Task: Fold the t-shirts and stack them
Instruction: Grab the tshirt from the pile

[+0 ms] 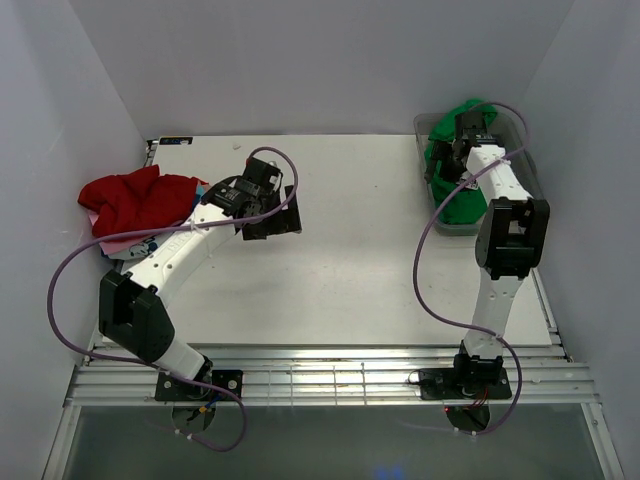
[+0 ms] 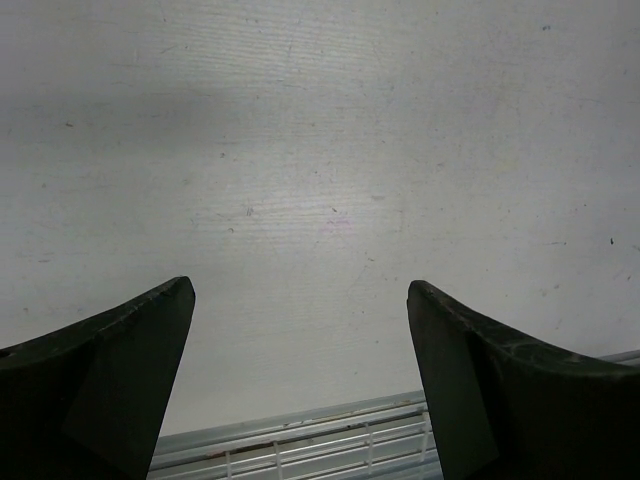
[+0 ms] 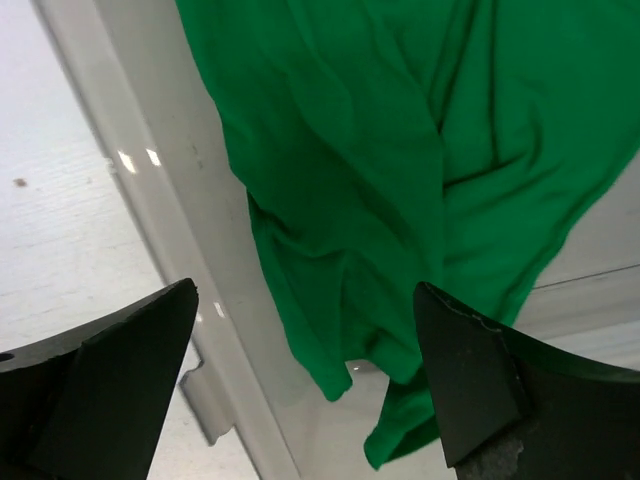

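Pickup looks to be in hand: your right pincer [image 3: 305, 290] hangs wide open and empty over the green t-shirt [image 3: 400, 150] in the far-right bin [image 3: 180, 230], so lower and pinch cloth; your left pincer [image 2: 300, 290], equally open, hovers empty above the tabletop [image 2: 320, 150].

Top external high above the front of the table [image 1: 350, 290], facing down over it, left wrist close over its bare middle, right wrist close over the green t-shirt [image 3: 400, 150] in the bin [image 1: 452, 229] at its far right, both patches inside the top view
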Robot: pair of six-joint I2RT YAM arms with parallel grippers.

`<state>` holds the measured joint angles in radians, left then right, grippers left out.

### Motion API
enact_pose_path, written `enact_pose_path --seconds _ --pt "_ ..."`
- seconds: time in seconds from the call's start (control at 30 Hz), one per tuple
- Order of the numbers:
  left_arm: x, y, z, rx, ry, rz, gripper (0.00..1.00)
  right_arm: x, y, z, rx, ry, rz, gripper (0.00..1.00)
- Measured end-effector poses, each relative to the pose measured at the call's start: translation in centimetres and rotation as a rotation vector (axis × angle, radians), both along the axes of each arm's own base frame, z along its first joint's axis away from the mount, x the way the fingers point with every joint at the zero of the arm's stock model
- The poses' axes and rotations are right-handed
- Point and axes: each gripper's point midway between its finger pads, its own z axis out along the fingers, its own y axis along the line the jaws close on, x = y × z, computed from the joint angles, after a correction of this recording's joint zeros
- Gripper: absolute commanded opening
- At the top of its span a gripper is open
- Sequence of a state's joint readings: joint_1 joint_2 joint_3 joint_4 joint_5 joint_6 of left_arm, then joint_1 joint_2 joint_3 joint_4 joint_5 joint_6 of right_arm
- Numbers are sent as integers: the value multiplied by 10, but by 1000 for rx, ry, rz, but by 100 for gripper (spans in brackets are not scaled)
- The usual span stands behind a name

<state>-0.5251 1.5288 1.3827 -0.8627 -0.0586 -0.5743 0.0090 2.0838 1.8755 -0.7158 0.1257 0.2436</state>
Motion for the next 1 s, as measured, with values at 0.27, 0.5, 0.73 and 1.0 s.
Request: enact_pose_path --seconds 0.27,0.5,0.73,1.0 --pt "-8 25 -13 -2 42 49 98 12 -13 -14 -5 17 -9 97" --pt "-8 40 -11 -15 44 85 98 10 -28 -35 -14 63 -41 97" --pt "-9 41 -12 -18 49 85 98 6 -28 -64 -15 127 -44 96" --pt "-19 42 -17 -28 81 76 98 -13 -32 -94 -35 211 -48 57"
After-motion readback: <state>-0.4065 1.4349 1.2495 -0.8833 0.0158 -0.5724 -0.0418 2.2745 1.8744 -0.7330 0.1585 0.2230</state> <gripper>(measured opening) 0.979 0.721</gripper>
